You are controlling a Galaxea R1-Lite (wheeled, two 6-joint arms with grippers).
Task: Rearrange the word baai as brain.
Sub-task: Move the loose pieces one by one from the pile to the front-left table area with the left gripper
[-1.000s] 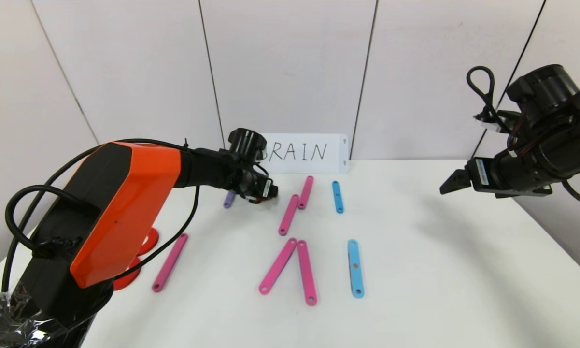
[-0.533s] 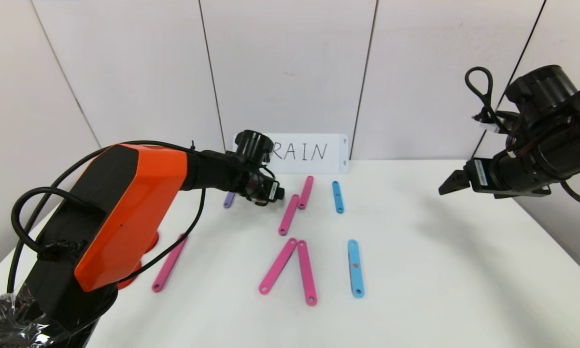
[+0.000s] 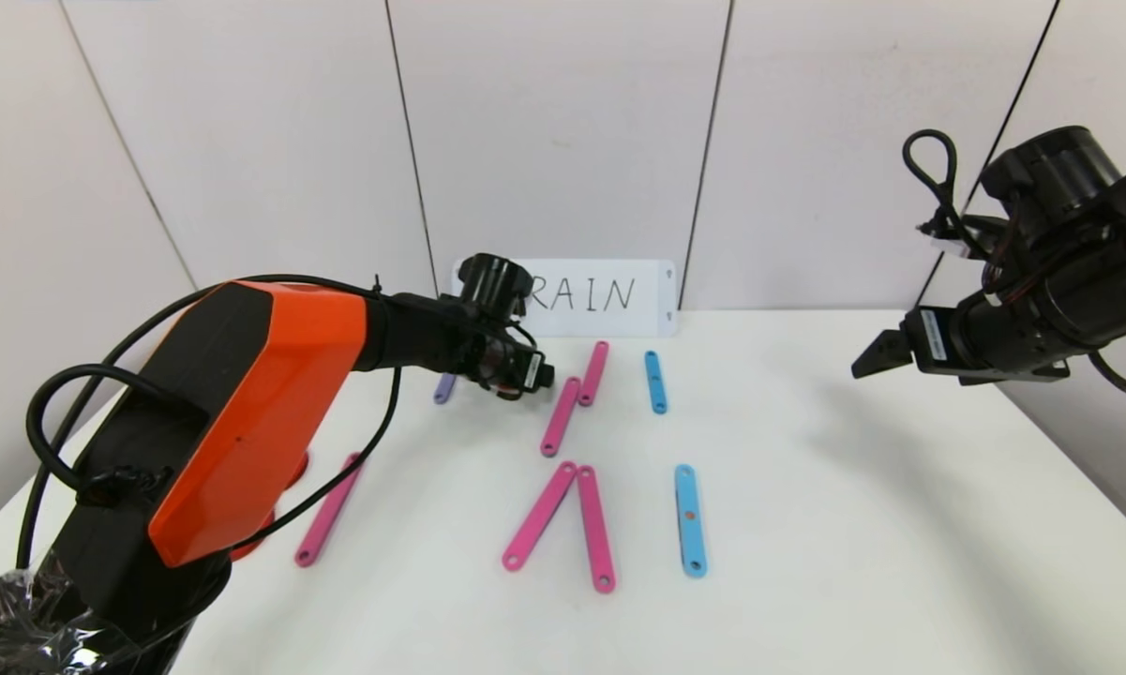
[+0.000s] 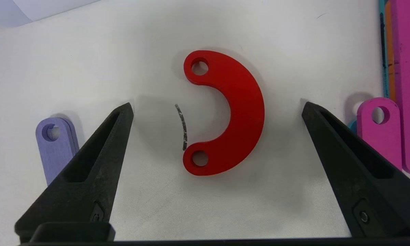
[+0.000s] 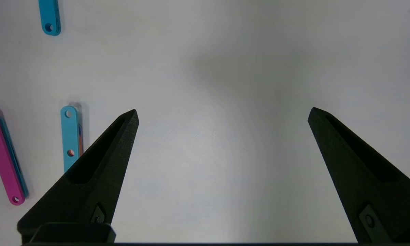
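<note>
White desk [image 3: 806,525] before you carries five pink strips [image 3: 595,528], two light-blue strips [image 3: 690,518], one purple strip [image 3: 444,386]. Your left hand [image 4: 217,109], fingers apart, hovers over one red arc [image 4: 235,112] near the far edge; your right hand [image 5: 222,114] hangs spread, holding nothing, by the right edge.

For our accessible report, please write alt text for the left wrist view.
The open left gripper hovers over a red C-shaped arc that lies flat on the white table between its fingers, not touching them. A purple strip lies beyond one finger, and pink strips beyond the other.
</note>
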